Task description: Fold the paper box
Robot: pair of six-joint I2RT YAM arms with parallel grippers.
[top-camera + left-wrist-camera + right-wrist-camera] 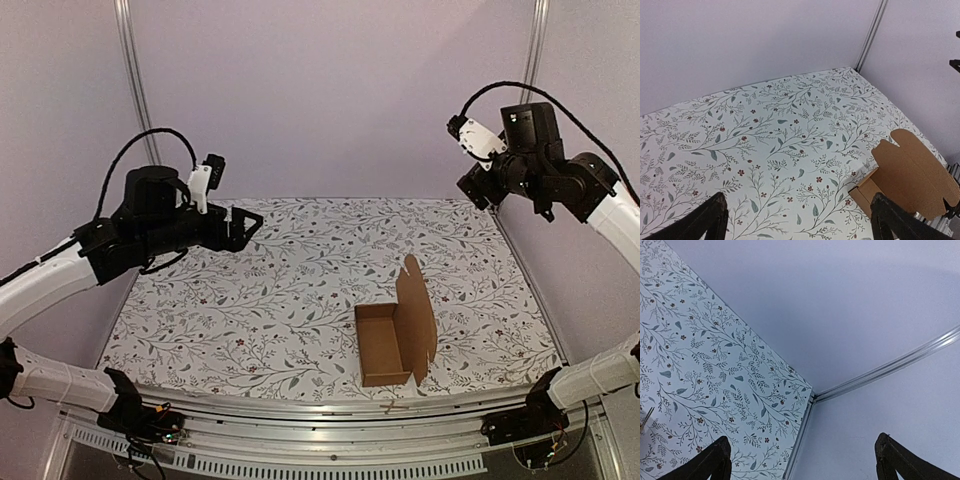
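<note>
Brown paper box (381, 345) stands on the floral table (230, 300) with its lid up. You see the left gripper (797, 219) and the right gripper (802, 460) spread wide, both empty.

The paper box (381, 345) is matt brown cardboard, the table (250, 300) smooth.

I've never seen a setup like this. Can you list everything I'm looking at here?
paper box: one, brown cardboard, lid flap standing open, near right part of the table.
table cover: one, white with a leafy flower print, across the tabletop.
walls: pale lilac, behind and at the sides.
metal posts: two, silver, at the back corners.
front rail: one, silver, along the near edge.
left arm: one, black and white, raised over the left side.
right arm: one, black and white, raised at the right.
left gripper: one, black, open, empty.
right gripper: one, black, open, empty.
</note>
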